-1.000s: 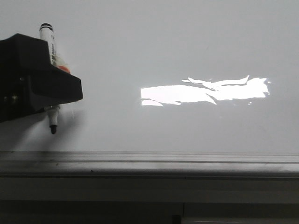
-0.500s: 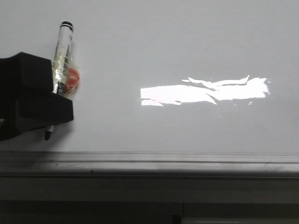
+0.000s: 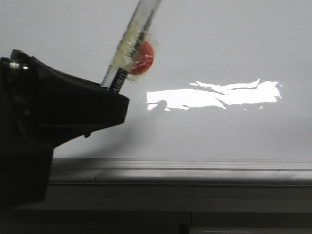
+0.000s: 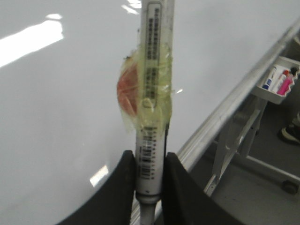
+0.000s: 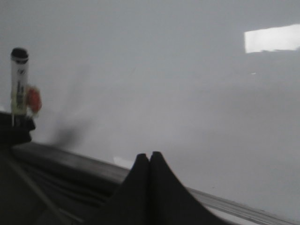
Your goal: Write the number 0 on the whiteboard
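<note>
The left gripper (image 4: 150, 161) has its jaws clenched on the marker (image 3: 130, 58), tilted for writing; the whiteboard (image 3: 219, 48) shows no stroke. The right gripper (image 5: 149, 161) idles, jaws closed, empty.

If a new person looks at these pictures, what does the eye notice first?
First, the bright glare patch right of centre on the whiteboard. Next, the black left gripper at the left, clamping a white marker with a red blob taped on, tilted up and rightward. No drawn line is visible.
</note>
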{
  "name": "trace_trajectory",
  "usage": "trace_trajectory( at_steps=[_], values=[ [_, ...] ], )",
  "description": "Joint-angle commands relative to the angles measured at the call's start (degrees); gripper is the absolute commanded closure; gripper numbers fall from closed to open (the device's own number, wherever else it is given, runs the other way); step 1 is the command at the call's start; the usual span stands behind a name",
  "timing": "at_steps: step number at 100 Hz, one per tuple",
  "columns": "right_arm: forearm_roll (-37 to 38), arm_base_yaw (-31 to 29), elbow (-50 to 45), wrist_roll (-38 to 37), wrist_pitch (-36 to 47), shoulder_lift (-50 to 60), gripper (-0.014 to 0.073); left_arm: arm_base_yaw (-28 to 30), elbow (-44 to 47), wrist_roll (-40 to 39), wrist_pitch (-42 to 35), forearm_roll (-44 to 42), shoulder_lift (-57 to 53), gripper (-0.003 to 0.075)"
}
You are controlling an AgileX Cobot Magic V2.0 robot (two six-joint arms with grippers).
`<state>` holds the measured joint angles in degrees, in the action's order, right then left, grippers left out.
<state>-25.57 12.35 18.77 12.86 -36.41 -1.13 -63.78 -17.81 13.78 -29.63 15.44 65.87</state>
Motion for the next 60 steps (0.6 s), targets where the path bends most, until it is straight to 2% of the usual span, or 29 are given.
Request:
trace_trajectory(
  at_steps=[1,8,17,23,31,43,60],
  values=[
    [-2.22,3.32,2.99,7.06,1.60,-3.00,0.0624,-0.14,-1.30,2.70,-4.63,-4.25,-0.63,0.0740],
    [-2.22,6.00,4.99,10.66,-0.23,-5.44,0.0560,-0.14,-1.40,4.48,-4.76,-4.25,-0.99,0.0740],
    [-2.22,8.58,7.72,13.27,-0.02,-8.76,0.0425,-0.14,-1.40,8.99,-4.86,-4.30,-1.86,0.0740],
    [-2.22,9.71,9.33,14.47,1.07,-11.00,0.0298,-0.14,-1.40,14.04,-4.86,-5.54,-2.90,0.0740],
    [-2.22,10.98,11.09,17.11,1.69,-14.03,0.0202,-0.14,-1.40,21.98,-4.86,-6.27,-4.64,0.0739],
    [-3.98,13.84,13.42,18.03,1.32,-17.77,0.0197,-0.14,-1.40,27.96,-4.39,-6.27,-6.59,0.0739],
    [-9.48,18.72,16.82,30.85,0.95,-23.71,0.0203,-0.14,-1.51,28.90,-3.00,-6.27,-6.94,0.0739]
  ],
)
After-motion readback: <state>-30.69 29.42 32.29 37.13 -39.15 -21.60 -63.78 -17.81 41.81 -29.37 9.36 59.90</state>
